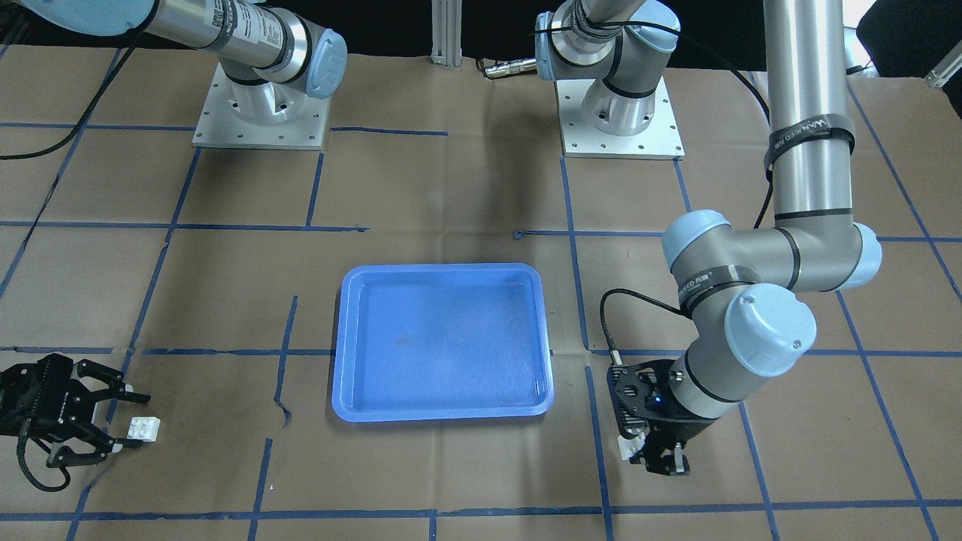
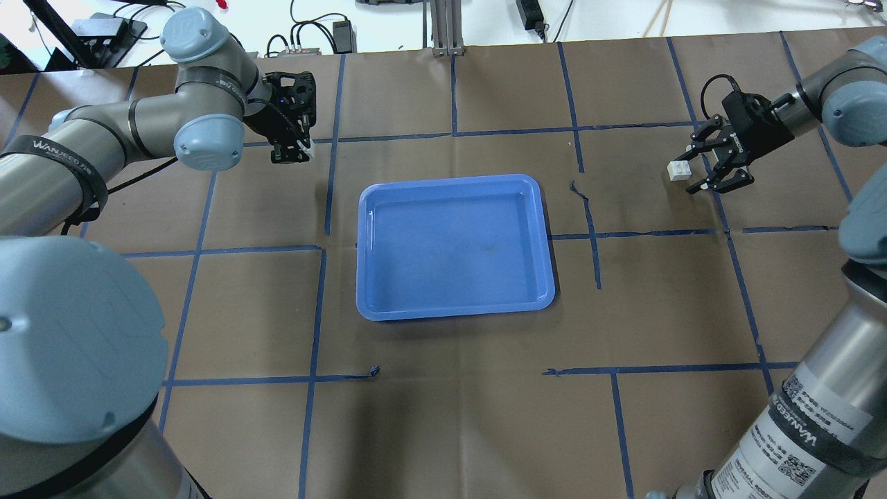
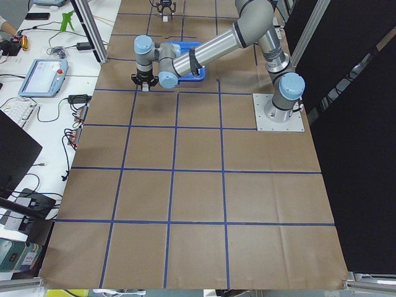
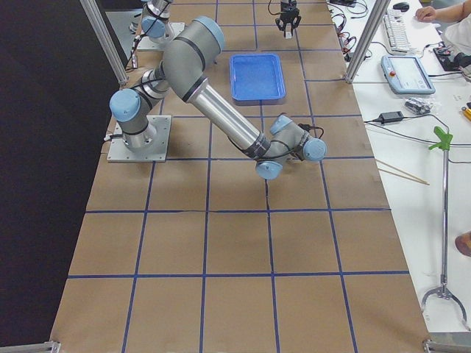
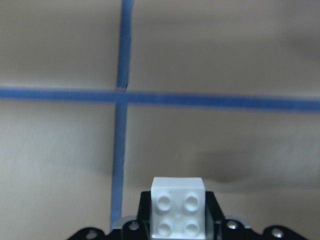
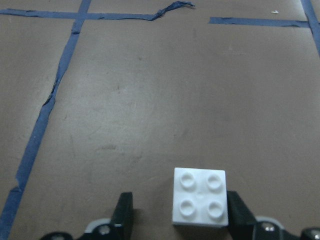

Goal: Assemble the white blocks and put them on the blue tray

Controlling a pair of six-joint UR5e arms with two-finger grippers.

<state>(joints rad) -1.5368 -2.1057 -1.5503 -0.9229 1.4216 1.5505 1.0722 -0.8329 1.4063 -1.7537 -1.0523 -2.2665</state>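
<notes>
Left of blue tray (image 2: 454, 308): left gripper (image 2: 294, 151) jaws clenched on white block (image 5: 178, 212); right gripper (image 2: 695, 169) jaws released, straddling second white block (image 6: 200, 202) on tabletop (image 2: 450, 416); pickup step; next, likely: close, lift, put blocks in tray.

Left hand (image 2: 298, 147) pinched closed, pointing down; right hand (image 2: 689, 170) spread wide.

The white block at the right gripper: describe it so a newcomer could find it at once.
In the overhead view, start at the blue tray mid-table and look right and a little farther back to the right gripper. The white block lies on the brown paper between its open fingers. The other white block is clamped in the left gripper; this one lies free.
</notes>
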